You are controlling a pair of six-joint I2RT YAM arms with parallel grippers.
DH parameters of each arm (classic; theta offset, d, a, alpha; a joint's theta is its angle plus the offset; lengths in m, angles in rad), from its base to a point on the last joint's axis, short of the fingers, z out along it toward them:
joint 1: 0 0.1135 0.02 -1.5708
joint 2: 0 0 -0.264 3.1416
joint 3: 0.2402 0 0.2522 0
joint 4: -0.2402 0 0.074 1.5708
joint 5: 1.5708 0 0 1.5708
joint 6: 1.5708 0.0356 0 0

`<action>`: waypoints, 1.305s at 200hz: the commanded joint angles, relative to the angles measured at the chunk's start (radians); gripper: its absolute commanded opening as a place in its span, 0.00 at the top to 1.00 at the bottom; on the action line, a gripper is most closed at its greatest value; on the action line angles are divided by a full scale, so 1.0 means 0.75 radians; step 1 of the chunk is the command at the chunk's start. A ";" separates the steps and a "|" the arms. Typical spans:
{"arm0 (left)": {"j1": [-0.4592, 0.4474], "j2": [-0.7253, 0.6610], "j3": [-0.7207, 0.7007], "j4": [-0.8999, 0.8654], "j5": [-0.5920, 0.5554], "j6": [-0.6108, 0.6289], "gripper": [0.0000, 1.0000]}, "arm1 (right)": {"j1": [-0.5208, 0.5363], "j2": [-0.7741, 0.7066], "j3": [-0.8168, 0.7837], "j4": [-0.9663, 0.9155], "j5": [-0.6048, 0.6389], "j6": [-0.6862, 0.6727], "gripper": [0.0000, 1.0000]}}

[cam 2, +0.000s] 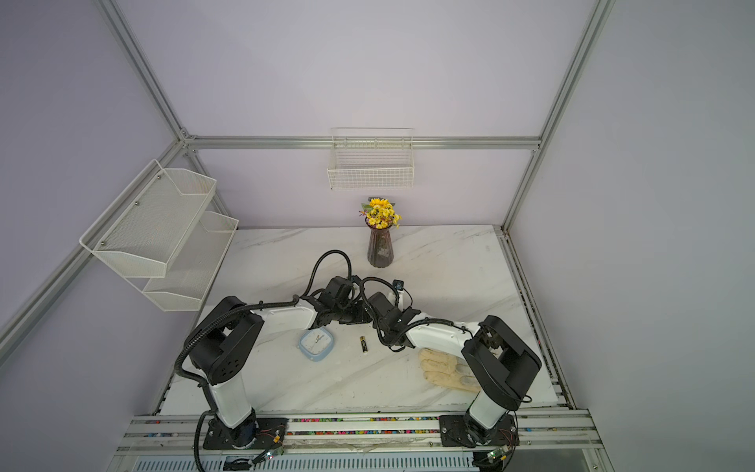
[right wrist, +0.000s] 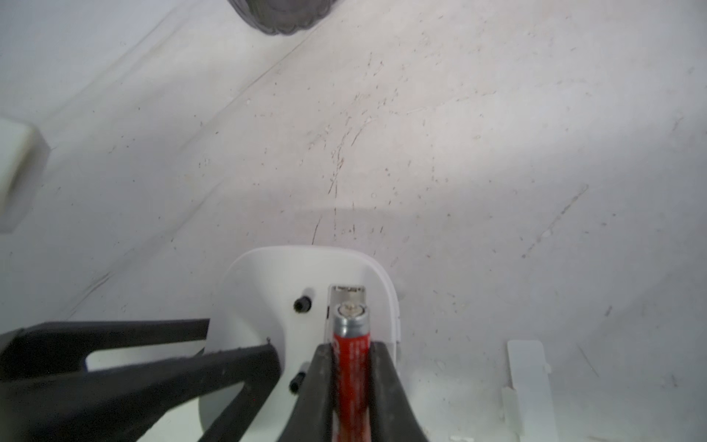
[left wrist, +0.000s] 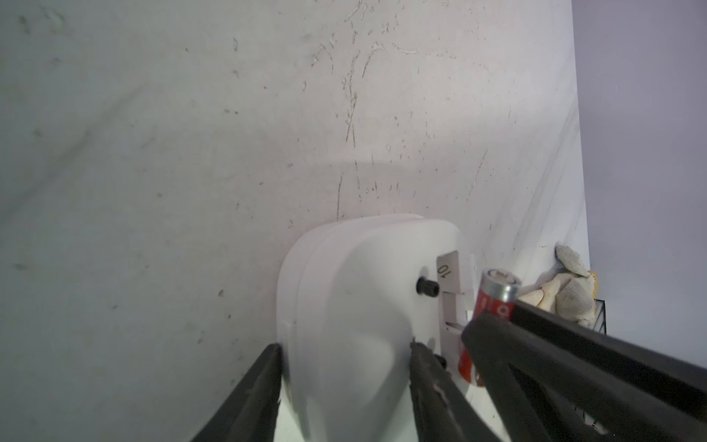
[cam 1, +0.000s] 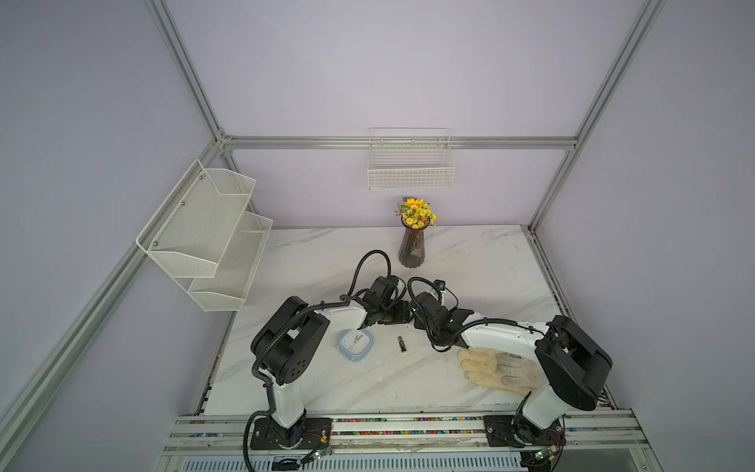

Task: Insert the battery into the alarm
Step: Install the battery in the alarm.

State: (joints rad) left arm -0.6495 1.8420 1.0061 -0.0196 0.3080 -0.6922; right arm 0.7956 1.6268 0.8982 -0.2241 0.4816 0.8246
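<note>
My left gripper (left wrist: 346, 346) is shut on the edges of a white alarm (left wrist: 363, 291), whose back with two black knobs faces the wrist cameras. A red battery (right wrist: 350, 325) with a silver end is clamped in my shut right gripper (right wrist: 351, 346). It lies along the open battery slot (right wrist: 346, 292) in the alarm's back, silver end near the metal contact. In the left wrist view the battery (left wrist: 493, 294) is tilted against the slot. In both top views the two grippers (cam 1: 402, 315) meet mid-table and hide the alarm.
A blue clock (cam 1: 354, 344) and a black battery (cam 1: 402, 344) lie on the marble table in front of the grippers. A beige glove (cam 1: 498, 370) lies under the right arm. A flower vase (cam 1: 412, 245) stands behind. A white slot cover (right wrist: 530, 379) lies nearby.
</note>
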 commanded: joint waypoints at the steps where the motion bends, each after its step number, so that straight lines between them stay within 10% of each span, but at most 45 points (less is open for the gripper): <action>1: -0.010 0.046 -0.042 -0.169 -0.013 0.028 0.47 | -0.023 -0.039 -0.015 0.075 0.037 -0.009 0.92; 261: -0.013 -0.028 -0.078 -0.168 -0.054 0.033 0.47 | 0.044 -0.061 -0.044 0.039 0.023 0.085 0.62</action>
State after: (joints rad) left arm -0.6529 1.8156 0.9791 -0.0246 0.3008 -0.6926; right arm 0.8211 1.6485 0.8818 -0.1505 0.4797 0.8539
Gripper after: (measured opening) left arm 0.529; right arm 0.359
